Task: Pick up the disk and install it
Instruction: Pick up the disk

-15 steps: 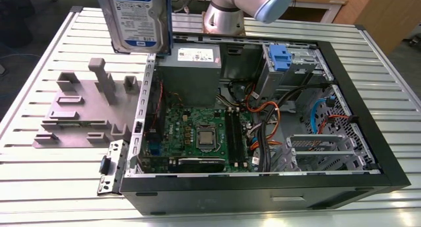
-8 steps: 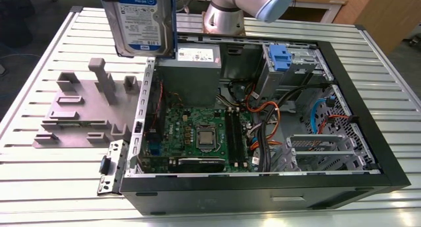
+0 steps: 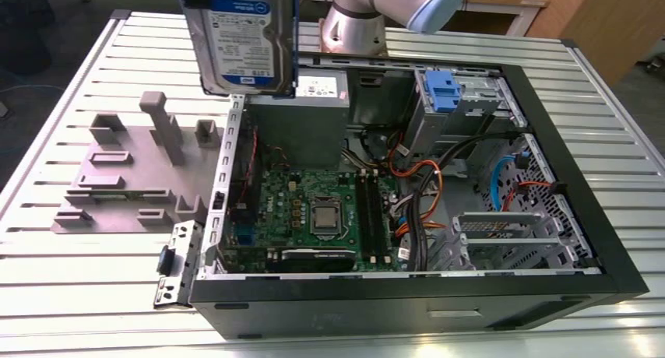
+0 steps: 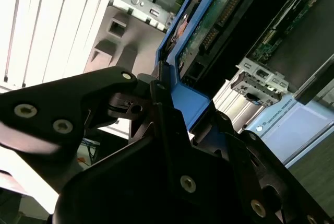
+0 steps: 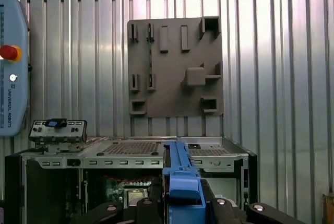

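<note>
The disk (image 3: 241,39) hangs upright in the air at the top of the exterior view, label facing the camera, above the gap between the grey holder block (image 3: 124,171) and the open computer case (image 3: 582,210). Blue rails run along its edges. In both wrist views my gripper (image 4: 156,93) (image 5: 182,205) is shut on the disk, its black fingers (image 4: 104,98) clamped against the blue rail (image 5: 182,179). The disk's circuit-board side (image 4: 219,10) shows past the fingers. The holder block (image 5: 175,67) lies below with a memory module in one pair of its slots and the rest vacant.
The case lies on its side on the slatted metal table (image 3: 83,296), its motherboard (image 3: 311,210) and cables exposed. A drive bay with a blue latch (image 3: 441,89) sits at the case's far corner. The arm's base (image 3: 359,19) stands behind the case. A pendant with a red button (image 5: 10,78) lies on the table.
</note>
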Action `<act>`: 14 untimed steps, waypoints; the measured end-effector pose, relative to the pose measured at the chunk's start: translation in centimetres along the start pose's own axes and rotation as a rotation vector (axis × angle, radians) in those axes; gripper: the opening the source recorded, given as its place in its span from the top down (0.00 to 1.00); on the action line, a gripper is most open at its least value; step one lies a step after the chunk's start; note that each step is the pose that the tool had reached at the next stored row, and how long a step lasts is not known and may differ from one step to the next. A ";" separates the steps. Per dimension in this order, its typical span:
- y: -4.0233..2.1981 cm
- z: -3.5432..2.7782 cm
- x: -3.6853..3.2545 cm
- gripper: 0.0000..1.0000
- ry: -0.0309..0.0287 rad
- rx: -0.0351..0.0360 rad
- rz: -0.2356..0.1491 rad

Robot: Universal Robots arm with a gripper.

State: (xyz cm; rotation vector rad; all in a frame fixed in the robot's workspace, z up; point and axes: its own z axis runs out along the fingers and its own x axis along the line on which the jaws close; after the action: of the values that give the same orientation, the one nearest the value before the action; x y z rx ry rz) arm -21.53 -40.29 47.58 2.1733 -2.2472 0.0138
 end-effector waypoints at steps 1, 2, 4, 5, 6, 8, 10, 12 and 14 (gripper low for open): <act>-0.45 -0.01 0.00 0.64 0.0000 -0.0001 0.000; -0.90 -0.01 0.00 0.64 0.0001 -0.0001 0.000; -1.70 -0.01 0.00 0.64 0.0001 -0.0001 0.000; -1.98 0.00 0.01 0.64 0.0001 -0.0001 0.000; -2.23 0.01 0.05 0.64 0.0000 0.0000 0.000; -2.62 0.05 0.26 0.64 -0.0001 0.0000 0.000; -2.90 0.09 0.56 0.64 0.0001 -0.0001 0.000; -3.10 0.13 0.89 0.64 0.0001 -0.0001 0.000; -3.32 0.18 1.20 0.64 0.0001 -0.0001 0.000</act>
State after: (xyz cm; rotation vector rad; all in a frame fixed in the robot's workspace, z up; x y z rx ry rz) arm -18.26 -41.61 47.41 2.1732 -2.2472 0.0138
